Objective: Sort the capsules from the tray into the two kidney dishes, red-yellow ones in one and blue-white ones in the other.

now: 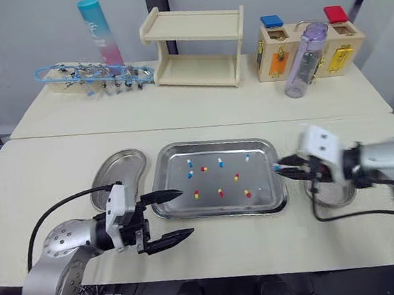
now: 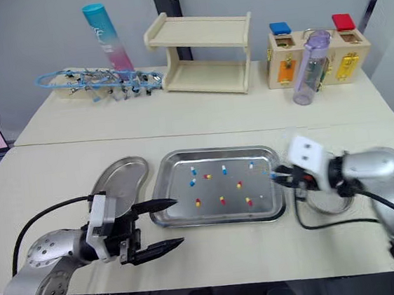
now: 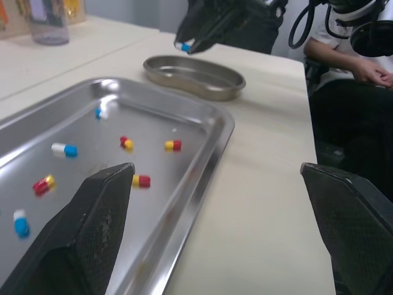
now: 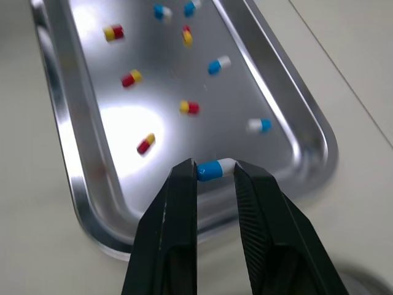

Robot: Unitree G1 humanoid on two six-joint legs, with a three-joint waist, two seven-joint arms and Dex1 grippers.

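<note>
Stretching level over the near part of the desk (image 1: 263,242), the left gripper (image 1: 181,212) is held with fingers spread wide, just off the near left corner of the tray (image 1: 260,176). Further in, a blue-white capsule (image 4: 212,169) is pinched between the fingers of the right gripper (image 1: 279,168) over the tray's right rim, beside one kidney dish (image 3: 193,77). Other capsules (image 1: 220,193) are scattered in the tray. A shelf (image 1: 197,45) and bottle (image 1: 305,58) are set farthest back.

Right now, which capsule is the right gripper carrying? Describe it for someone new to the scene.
Start at the steel tray, then go to the right gripper at its right rim. Pinched between its black fingertips is a blue-white capsule, the only one lifted off the tray floor while the others lie loose.
</note>
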